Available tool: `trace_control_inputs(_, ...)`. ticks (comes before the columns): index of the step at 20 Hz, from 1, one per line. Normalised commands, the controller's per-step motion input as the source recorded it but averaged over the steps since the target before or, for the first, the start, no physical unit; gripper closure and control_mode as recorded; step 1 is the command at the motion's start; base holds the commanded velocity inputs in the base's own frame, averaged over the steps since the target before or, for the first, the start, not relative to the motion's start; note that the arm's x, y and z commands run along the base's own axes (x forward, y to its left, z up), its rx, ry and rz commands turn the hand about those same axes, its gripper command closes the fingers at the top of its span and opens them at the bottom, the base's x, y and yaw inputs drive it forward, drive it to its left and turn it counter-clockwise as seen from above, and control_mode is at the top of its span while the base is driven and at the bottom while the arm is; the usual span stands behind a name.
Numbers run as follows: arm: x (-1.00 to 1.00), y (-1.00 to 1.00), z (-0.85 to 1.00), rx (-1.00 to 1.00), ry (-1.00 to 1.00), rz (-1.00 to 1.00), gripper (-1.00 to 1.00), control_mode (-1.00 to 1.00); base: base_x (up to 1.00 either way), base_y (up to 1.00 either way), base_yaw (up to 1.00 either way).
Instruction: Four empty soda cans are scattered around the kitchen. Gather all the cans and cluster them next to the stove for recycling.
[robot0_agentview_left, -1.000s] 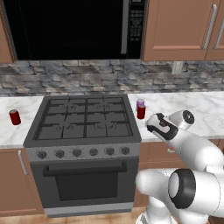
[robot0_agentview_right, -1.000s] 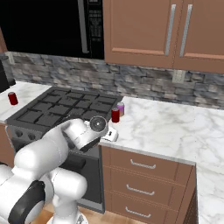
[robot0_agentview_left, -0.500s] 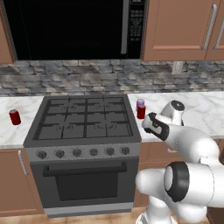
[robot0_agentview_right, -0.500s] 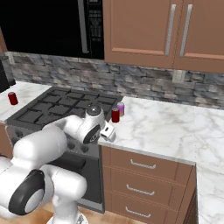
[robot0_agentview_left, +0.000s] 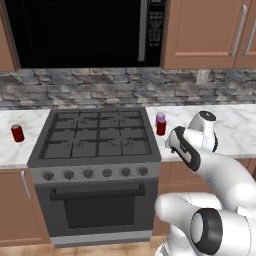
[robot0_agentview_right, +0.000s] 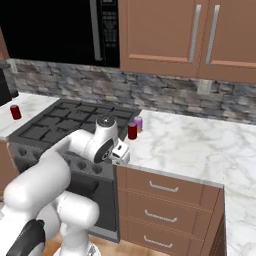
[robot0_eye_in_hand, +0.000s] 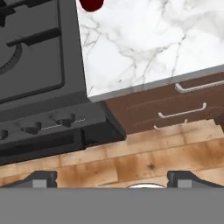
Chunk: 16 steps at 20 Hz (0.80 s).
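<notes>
Pincer (robot0_eye_in_hand: 111, 177) spread wide, gripping nothing, hanging over the table (robot0_eye_in_hand: 144, 48) edge beside the stove (robot0_agentview_left: 95, 150). Red can (robot0_agentview_left: 161, 127) and purple-pink can (robot0_agentview_left: 160, 118) upright together just right of the stove. Another red can (robot0_agentview_left: 17, 133) standing well apart, left of the stove.

Even, flat rendered light; soft shadows, no blur.

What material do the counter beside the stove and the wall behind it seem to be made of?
The counter looks like polished white marble, judging by its grey veins on a smooth surface. The wall behind the stove looks like rough stacked stone: uneven grey-brown blocks. Both are rendered, so this is appearance only.
</notes>
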Motion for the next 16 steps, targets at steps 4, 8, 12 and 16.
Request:
trace_control_inputs(4,0.0,0.0,0.0,0.0,0.0,0.0,-1.0,1.0,-0.73,0.38,0.01)
trace_control_inputs(8,0.0,0.0,0.0,0.0,0.0,0.0,-1.0,1.0,-0.91,0.61,0.02)
trace_control_inputs(12,0.0,0.0,0.0,0.0,0.0,0.0,-1.0,1.0,-0.81,0.92,0.09)
trace_control_inputs(16,0.0,0.0,0.0,0.0,0.0,0.0,-1.0,1.0,-0.59,1.0,0.36)
